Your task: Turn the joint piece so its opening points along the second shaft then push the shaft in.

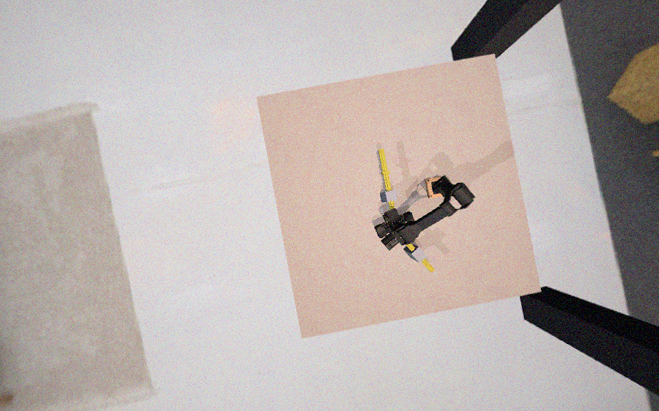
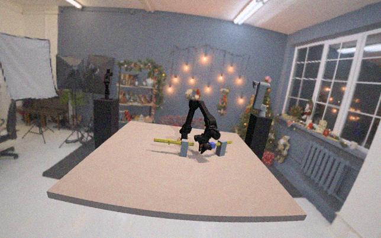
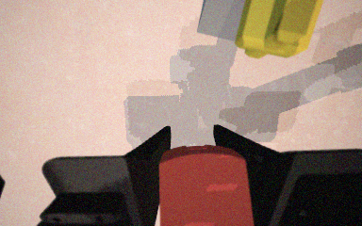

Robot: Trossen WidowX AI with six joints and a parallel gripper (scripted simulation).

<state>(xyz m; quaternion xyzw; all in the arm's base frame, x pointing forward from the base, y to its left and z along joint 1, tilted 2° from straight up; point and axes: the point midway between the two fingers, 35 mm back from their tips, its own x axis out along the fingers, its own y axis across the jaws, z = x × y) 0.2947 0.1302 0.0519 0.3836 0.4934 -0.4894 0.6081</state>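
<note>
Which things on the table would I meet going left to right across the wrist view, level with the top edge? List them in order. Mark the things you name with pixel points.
Gray-blue block (image 1: 391, 197) (image 2: 183, 148) (image 3: 219, 19), then yellow shaft (image 1: 383, 170) (image 2: 164, 141) (image 3: 259, 24).

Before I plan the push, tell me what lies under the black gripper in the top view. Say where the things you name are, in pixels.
The black jointed gripper (image 1: 393, 228) (image 2: 203, 150) (image 3: 191, 130) covers the red joint piece (image 3: 204, 185) clamped in it. Yellow shaft ends (image 1: 391, 204) (image 1: 411, 247) emerge either side; their hidden stretches cannot be seen there.
</note>
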